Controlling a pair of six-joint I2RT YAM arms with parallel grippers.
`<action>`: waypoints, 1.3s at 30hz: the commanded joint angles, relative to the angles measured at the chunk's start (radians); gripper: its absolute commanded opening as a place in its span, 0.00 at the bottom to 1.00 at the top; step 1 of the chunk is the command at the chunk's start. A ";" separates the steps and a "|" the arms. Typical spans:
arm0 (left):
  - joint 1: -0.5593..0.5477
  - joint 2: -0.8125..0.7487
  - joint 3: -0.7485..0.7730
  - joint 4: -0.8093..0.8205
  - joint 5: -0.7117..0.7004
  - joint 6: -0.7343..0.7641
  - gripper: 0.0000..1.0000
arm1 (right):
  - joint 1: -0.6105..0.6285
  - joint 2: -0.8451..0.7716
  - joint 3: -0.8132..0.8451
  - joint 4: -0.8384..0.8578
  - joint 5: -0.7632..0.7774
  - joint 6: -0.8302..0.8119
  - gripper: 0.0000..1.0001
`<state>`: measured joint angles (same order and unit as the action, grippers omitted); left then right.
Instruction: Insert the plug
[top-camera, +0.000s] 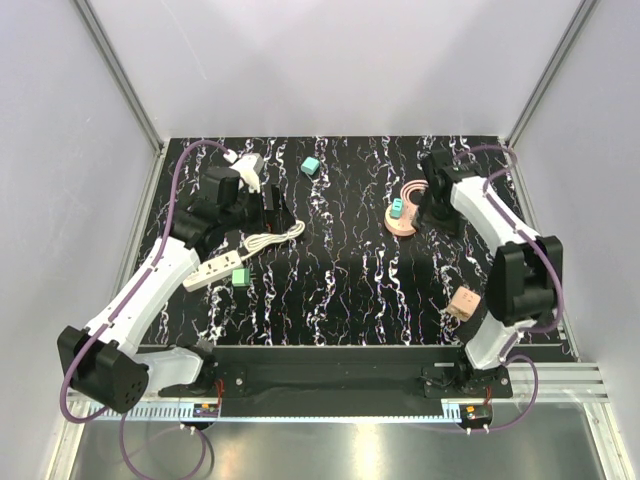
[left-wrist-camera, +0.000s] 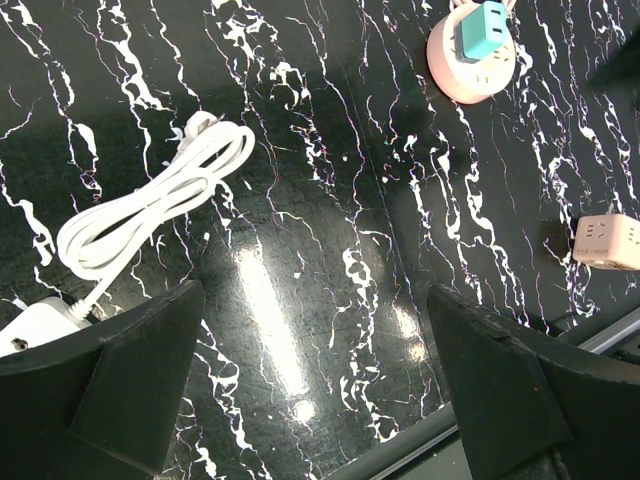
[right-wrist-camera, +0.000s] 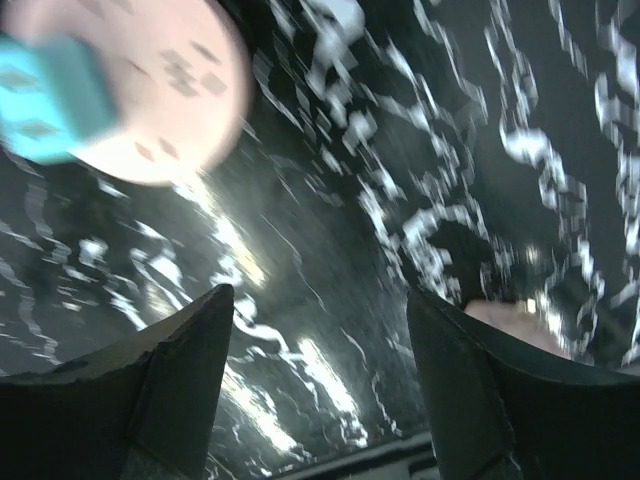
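Observation:
A teal plug (top-camera: 398, 209) sits on top of a pink round socket (top-camera: 405, 222) at the right middle of the black marbled table. It also shows in the left wrist view (left-wrist-camera: 484, 30) and, blurred, in the right wrist view (right-wrist-camera: 45, 95). A second teal cube (top-camera: 311, 167) lies loose near the back. My right gripper (top-camera: 430, 212) is open and empty just right of the pink socket (right-wrist-camera: 150, 90). My left gripper (top-camera: 270, 203) is open and empty over the table at the back left, above the white power strip (top-camera: 215, 269).
The strip's coiled white cord (left-wrist-camera: 150, 205) lies beside it. A brighter green cube (top-camera: 240, 276) sits next to the strip. A pink cube adapter (top-camera: 463, 302) stands near the right arm, and shows in the left wrist view (left-wrist-camera: 608, 241). Grey walls enclose the table.

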<state>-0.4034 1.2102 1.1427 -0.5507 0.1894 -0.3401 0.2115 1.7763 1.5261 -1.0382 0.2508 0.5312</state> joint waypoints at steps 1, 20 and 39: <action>0.006 -0.040 -0.003 0.046 0.012 0.004 0.99 | 0.008 -0.156 -0.183 -0.016 0.079 0.157 0.76; 0.006 -0.041 -0.006 0.048 0.013 0.004 0.99 | -0.118 -0.333 -0.549 -0.132 0.162 0.460 1.00; 0.008 -0.021 -0.011 0.078 0.074 -0.002 0.99 | -0.084 -0.351 -0.597 0.305 -0.479 -0.008 0.49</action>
<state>-0.4007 1.1976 1.1358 -0.5392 0.2115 -0.3405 0.0978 1.4345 0.9165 -0.8780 0.0673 0.6598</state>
